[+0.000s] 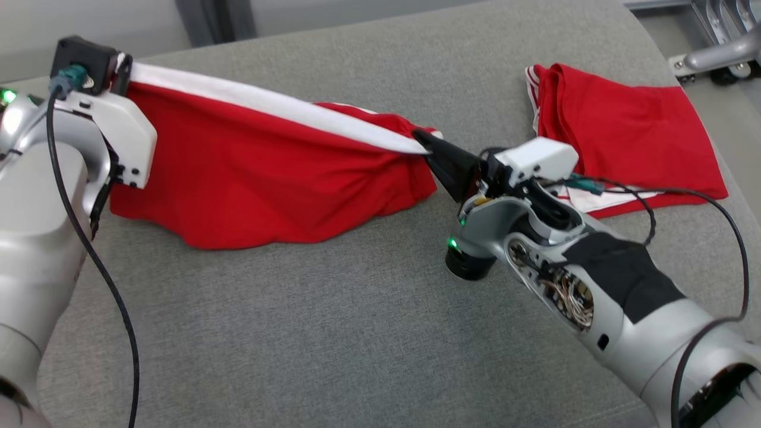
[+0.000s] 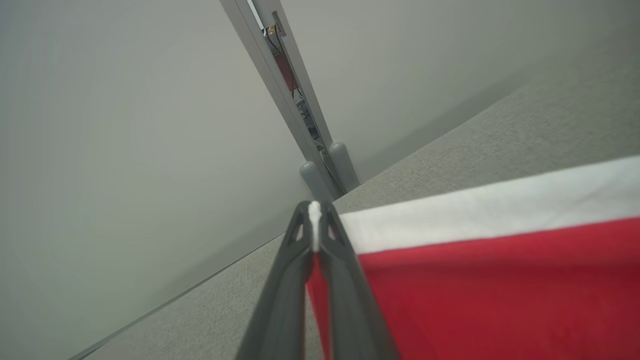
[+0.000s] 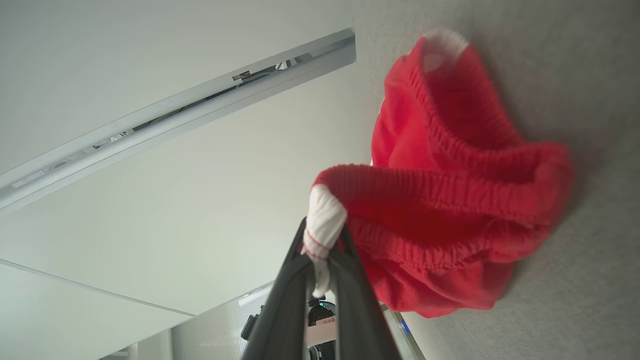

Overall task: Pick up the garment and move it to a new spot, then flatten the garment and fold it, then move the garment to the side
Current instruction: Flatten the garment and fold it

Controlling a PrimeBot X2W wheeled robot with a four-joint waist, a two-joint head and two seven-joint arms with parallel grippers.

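Note:
A red garment [image 1: 261,178] with a white side stripe hangs stretched between my two grippers above the grey cushion, its lower edge sagging onto the fabric surface. My left gripper [image 1: 122,74] at the upper left is shut on one end of the white stripe; in the left wrist view its fingers [image 2: 280,300] pinch the white and red cloth [image 2: 500,280]. My right gripper [image 1: 423,140] is shut on the other end, at the elastic waistband. The right wrist view shows the white stripe end [image 3: 322,225] caught between the dark fingers [image 3: 280,310], with the gathered red waistband [image 3: 450,200] bunched beyond.
A second red garment [image 1: 624,137], folded flat, lies on the grey cushion [image 1: 357,309] at the upper right, just behind my right forearm. A metal frame [image 1: 719,53] stands past the cushion's far right corner. Pale walls rise behind the cushion.

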